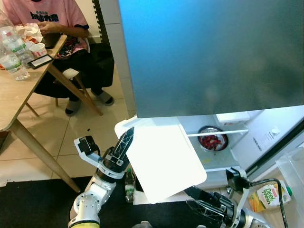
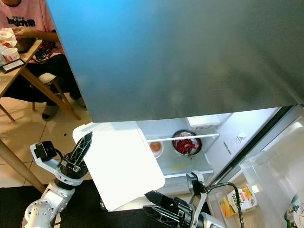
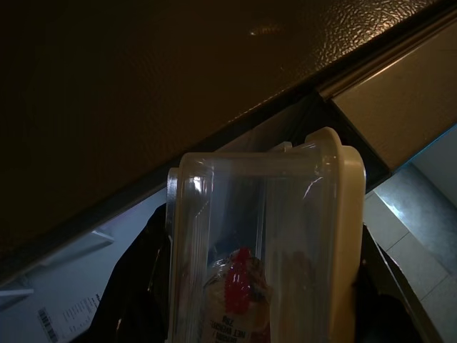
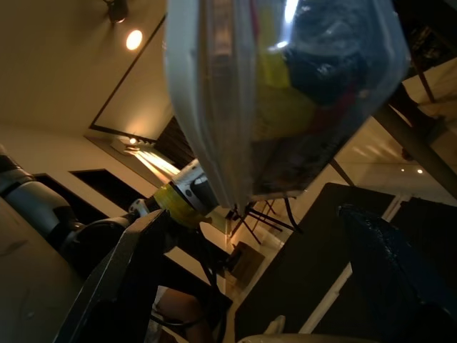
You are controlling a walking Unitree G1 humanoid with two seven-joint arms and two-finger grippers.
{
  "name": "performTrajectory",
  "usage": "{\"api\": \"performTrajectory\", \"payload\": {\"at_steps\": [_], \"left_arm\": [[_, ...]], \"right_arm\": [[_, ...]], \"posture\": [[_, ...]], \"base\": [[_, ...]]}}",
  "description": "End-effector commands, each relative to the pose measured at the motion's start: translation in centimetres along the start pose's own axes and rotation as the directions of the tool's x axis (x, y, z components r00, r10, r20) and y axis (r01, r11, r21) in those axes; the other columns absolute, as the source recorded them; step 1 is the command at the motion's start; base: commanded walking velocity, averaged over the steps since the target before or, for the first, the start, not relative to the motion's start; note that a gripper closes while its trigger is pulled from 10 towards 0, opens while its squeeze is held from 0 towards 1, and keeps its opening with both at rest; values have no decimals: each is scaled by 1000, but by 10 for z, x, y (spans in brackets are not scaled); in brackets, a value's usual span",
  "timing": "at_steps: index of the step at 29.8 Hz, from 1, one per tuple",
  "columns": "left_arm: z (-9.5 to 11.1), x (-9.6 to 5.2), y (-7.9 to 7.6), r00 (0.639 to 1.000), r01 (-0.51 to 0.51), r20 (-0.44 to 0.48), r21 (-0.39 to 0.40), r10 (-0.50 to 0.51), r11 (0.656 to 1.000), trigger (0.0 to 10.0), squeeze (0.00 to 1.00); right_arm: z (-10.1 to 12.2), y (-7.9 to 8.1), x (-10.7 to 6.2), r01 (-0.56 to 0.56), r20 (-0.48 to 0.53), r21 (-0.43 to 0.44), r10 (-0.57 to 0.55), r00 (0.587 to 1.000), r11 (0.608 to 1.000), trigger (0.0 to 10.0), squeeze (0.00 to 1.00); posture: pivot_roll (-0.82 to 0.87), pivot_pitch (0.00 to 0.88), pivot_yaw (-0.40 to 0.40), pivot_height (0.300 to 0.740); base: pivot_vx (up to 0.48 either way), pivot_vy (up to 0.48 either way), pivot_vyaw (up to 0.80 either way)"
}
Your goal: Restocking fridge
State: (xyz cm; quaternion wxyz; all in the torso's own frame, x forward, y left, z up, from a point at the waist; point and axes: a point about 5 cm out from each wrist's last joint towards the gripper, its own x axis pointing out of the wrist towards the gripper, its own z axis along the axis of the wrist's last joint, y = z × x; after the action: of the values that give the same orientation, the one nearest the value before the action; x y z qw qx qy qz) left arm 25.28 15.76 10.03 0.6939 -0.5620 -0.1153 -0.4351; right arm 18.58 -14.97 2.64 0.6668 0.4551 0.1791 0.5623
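I hold a clear plastic container with a white lid [image 1: 164, 159] in front of the open fridge compartment [image 1: 237, 137]. My left gripper [image 1: 124, 142] is shut on the container's left edge; in the left wrist view its black fingers [image 3: 136, 286] flank the clear box [image 3: 264, 243], which holds a bottle with a red cap [image 3: 239, 279]. My right gripper [image 1: 202, 198] is low under the container's near right corner with its fingers [image 4: 121, 271] spread open, and the container [image 4: 278, 93] is past their tips.
The grey upper fridge door [image 1: 209, 52] looms above. Inside sit a bowl of red food [image 1: 213, 140] and a smaller bowl [image 2: 155, 146]. A juice carton [image 1: 268, 195] stands in the open door's bin at right. A seated person [image 1: 47, 19] and a wooden table [image 1: 14, 95] with bottles are on the left.
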Motion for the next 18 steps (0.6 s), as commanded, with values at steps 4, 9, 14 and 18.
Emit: {"api": "performTrajectory", "payload": {"at_steps": [4,9,14,18], "left_arm": [[2,4,-3,999,16,36,4,-16,1000,0,0],[2,5,-3,999,18,36,2,-18,1000,0,0],[2,6,-3,999,23,38,1,-23,1000,0,0],[2,6,-4,999,24,43,-1,-23,1000,0,0]], "right_arm": [[6,-8,13,66,41,-112,-61,997,992,10000,0],[9,-10,21,75,69,-138,-66,995,988,10000,0],[9,-8,32,59,86,-154,-46,995,986,10000,0],[11,-12,37,80,146,-158,-57,988,984,10000,0]], "posture": [[-22,136,40,740],[-21,139,43,740],[-21,143,44,740],[-21,147,44,740]], "base": [[0,0,0],[0,0,0],[0,0,0],[0,0,0]]}}
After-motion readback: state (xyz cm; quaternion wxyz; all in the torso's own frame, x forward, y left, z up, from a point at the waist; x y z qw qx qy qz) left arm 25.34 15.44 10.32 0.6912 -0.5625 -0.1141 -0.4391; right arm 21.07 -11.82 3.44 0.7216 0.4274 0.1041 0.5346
